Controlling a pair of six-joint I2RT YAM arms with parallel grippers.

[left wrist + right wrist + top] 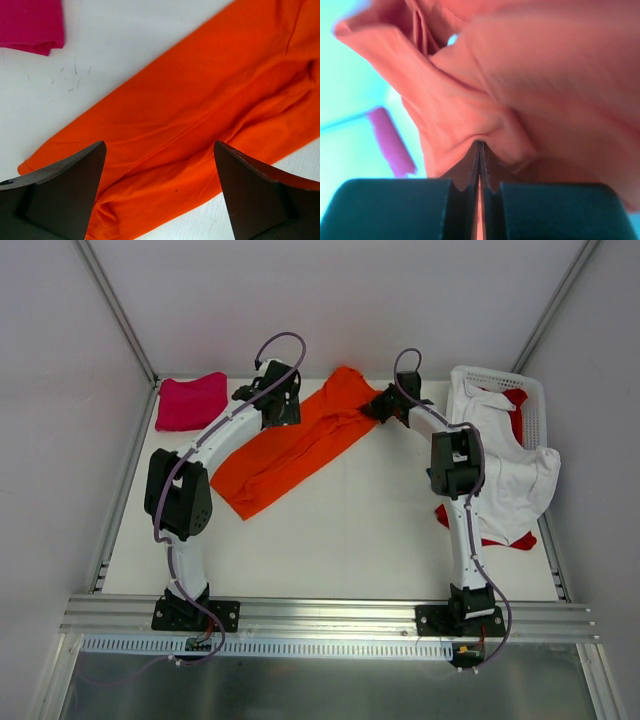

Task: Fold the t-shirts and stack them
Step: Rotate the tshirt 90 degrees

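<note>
The orange shirt [300, 445] is laid diagonally on the desk [350, 530], its far end pinched in the closed right jaws; the left jaws are spread wide, empty. That thin pinch could be lost to a tug.

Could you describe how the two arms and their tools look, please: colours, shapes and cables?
Both the left arm and right arm have white links, bulky black joints and black base plates. A thin purple-grey cable runs along each, looping out near the wrist. The left tool has two dark wedge-shaped fingers; those of the right tool are dark blocks tapering to thin tips.
</note>
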